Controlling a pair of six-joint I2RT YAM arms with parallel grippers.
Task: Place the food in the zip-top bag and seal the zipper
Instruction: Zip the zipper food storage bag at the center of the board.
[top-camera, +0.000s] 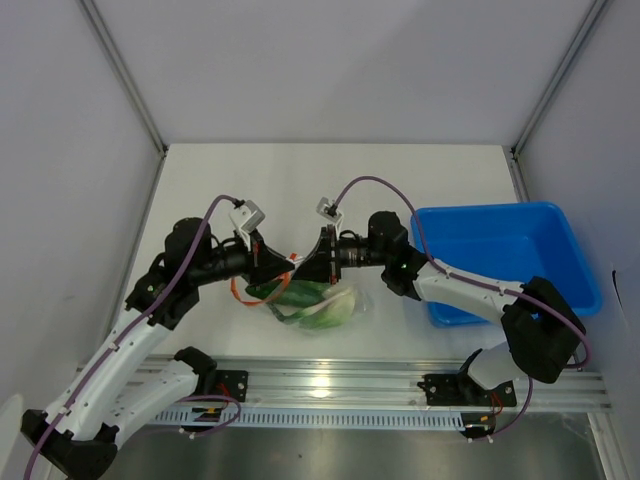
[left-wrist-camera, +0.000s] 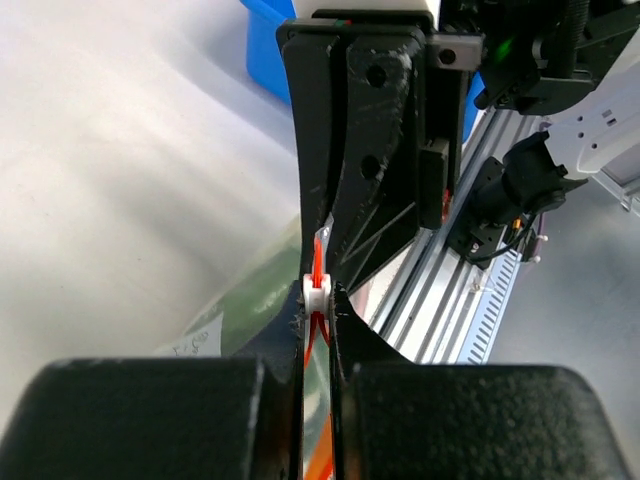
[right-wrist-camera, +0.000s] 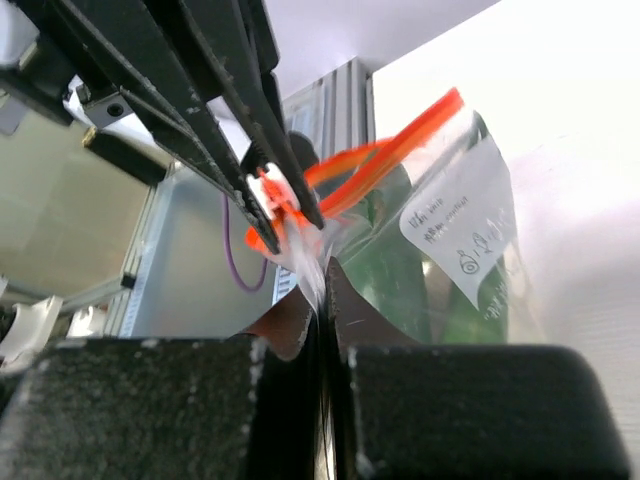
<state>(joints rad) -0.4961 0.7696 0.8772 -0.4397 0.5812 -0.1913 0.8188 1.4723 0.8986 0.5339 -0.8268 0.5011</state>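
Note:
The clear zip-top bag (top-camera: 325, 308) hangs between my two grippers over the table's near middle, with the green food (top-camera: 318, 300) inside it. The food shows through the plastic in the right wrist view (right-wrist-camera: 400, 270) and the left wrist view (left-wrist-camera: 255, 300). My left gripper (top-camera: 268, 262) is shut on the orange-red zipper (left-wrist-camera: 317, 268) at its white slider (left-wrist-camera: 315, 292). My right gripper (top-camera: 318, 262) faces it closely and is shut on the bag's mouth edge (right-wrist-camera: 310, 262) just beside the zipper (right-wrist-camera: 400, 150). The bag carries a white label (right-wrist-camera: 462, 215).
A blue rectangular bin (top-camera: 505, 260) stands on the table to the right, behind the right arm. A metal rail (top-camera: 330, 385) runs along the table's near edge. White walls close in the back and both sides.

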